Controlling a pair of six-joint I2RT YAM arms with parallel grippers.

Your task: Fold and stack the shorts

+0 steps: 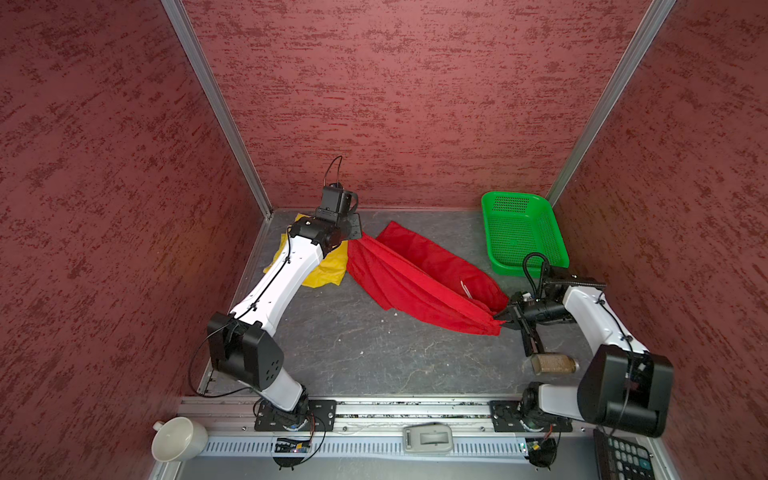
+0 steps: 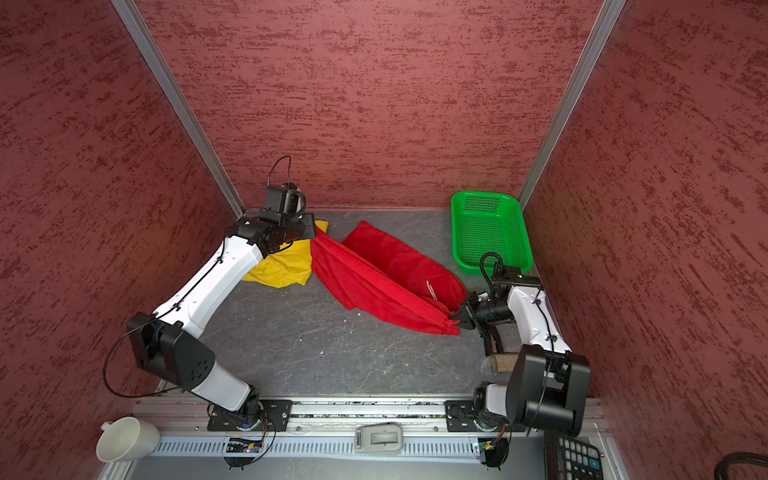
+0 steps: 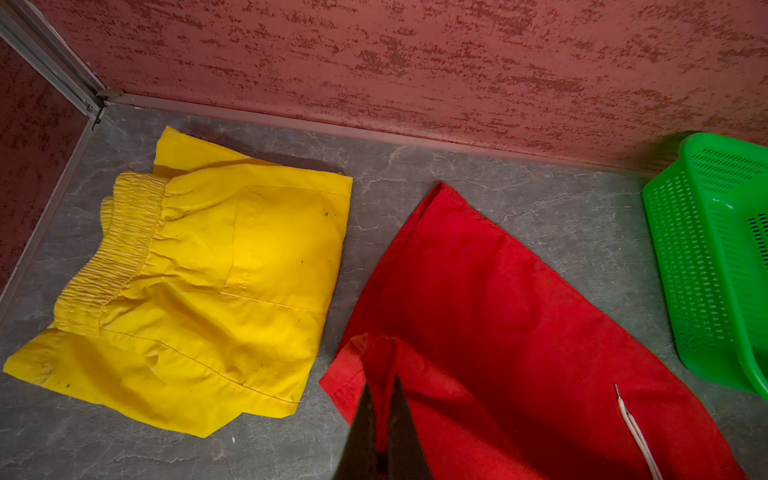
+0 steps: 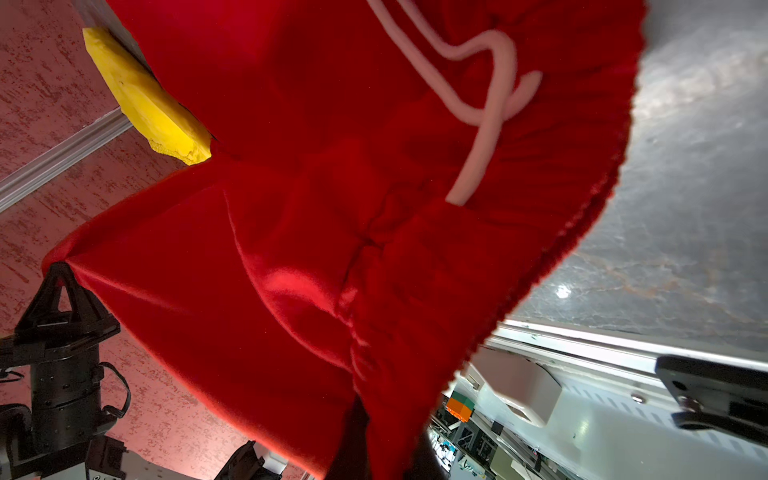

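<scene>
Grey tabletop (image 1: 353,353), outstretched arms (image 1: 282,270) pinching red shorts (image 1: 415,282)

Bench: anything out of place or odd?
Yes. A jar of brown stuff lies on its side beside the right arm, and a white cup stands by the front rail; neither belongs to folding. The yellow shorts show dark specks in the left wrist view.
</scene>
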